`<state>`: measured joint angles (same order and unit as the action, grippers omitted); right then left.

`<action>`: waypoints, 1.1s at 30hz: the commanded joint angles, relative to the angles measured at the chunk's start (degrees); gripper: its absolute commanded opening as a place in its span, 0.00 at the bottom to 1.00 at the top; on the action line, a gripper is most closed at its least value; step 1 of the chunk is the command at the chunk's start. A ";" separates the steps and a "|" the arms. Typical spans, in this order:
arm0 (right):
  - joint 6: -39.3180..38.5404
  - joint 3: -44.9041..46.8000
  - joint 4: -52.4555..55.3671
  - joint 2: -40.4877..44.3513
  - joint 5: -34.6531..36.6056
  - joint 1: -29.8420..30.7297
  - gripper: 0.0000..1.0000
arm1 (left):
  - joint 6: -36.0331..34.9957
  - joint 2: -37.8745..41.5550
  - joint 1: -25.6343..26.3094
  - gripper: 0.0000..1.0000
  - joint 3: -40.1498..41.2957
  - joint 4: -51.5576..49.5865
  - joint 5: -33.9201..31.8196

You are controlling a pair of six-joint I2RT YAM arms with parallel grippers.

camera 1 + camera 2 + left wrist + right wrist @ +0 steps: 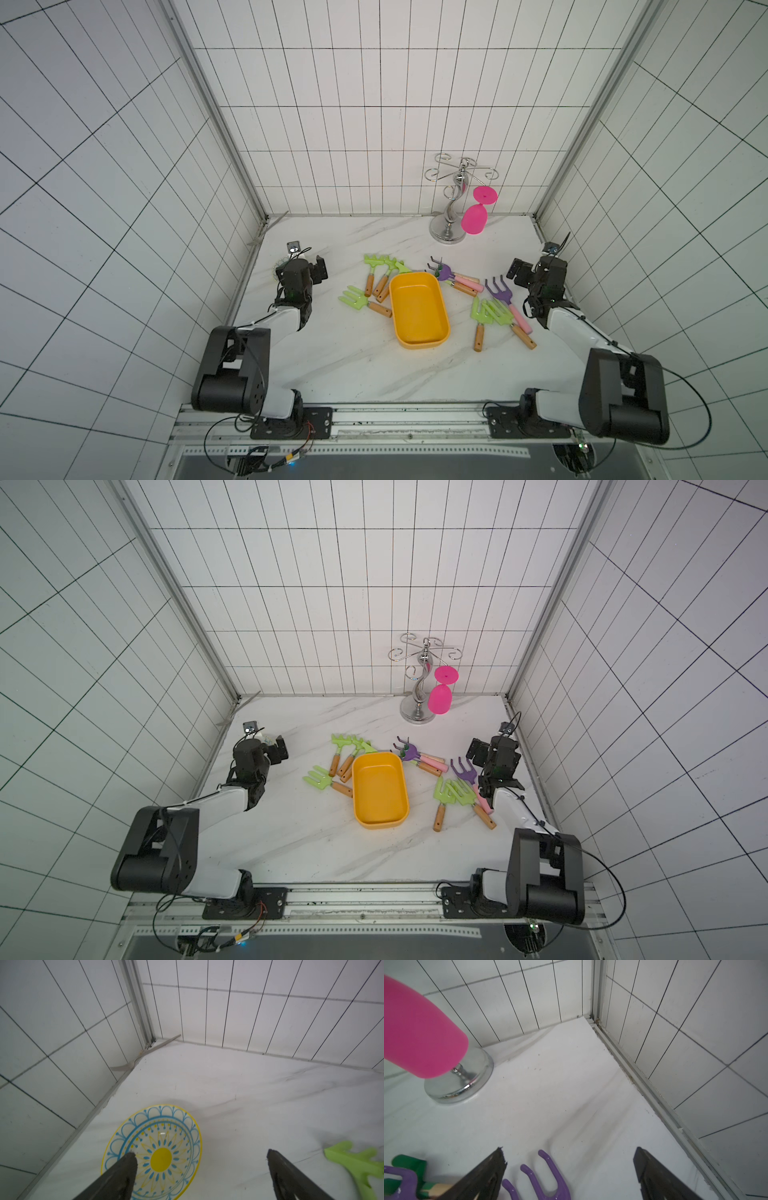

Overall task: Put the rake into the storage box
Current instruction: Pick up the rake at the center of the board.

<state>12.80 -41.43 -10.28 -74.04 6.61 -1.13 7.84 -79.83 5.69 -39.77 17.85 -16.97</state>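
The right gripper [571,1153] hangs released, jaws wide, above the prongs of a purple rake [548,1178]. The left gripper [199,1155] is spread wide too, partly over a patterned bowl [153,1147]. The storage box [419,309] lies at the table centre. Green rakes [374,262] crowd its 10 o'clock rim and more rakes [482,316] lie at 3 o'clock. A chrome stand [448,232] with a pink glass [473,220] is at 1 o'clock.
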 commanded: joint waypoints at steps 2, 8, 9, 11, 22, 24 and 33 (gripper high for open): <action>8.30 -5.32 23.22 1.82 -5.36 1.16 0.98 | 9.53 6.84 6.25 0.98 -9.44 -28.33 -1.64; 2.21 -12.02 33.34 -3.06 -8.68 5.94 0.96 | 15.48 6.08 18.81 0.99 -14.26 -41.92 0.64; 0.69 -13.21 33.92 -4.17 -8.82 6.80 0.95 | 16.51 5.15 19.99 0.99 -15.26 -43.89 1.04; -2.80 -15.65 35.62 -6.83 -8.33 9.08 0.92 | 18.49 2.79 22.07 0.99 -17.62 -47.44 2.56; -14.91 -25.42 40.12 -20.17 -5.99 13.26 0.75 | 18.54 -7.68 22.72 0.98 -23.24 -54.34 18.33; -15.55 -26.73 41.76 -21.79 -5.70 13.49 0.74 | 18.23 -8.60 22.77 0.98 -23.47 -55.21 17.13; -20.06 -29.31 41.91 -28.71 -5.12 14.64 0.74 | 20.40 -13.07 20.18 0.96 -22.80 -56.27 20.00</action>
<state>-4.51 -66.52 29.82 -100.82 0.36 12.78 27.03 -92.38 26.41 -61.91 -37.85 0.86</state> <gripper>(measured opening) 0.739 0.961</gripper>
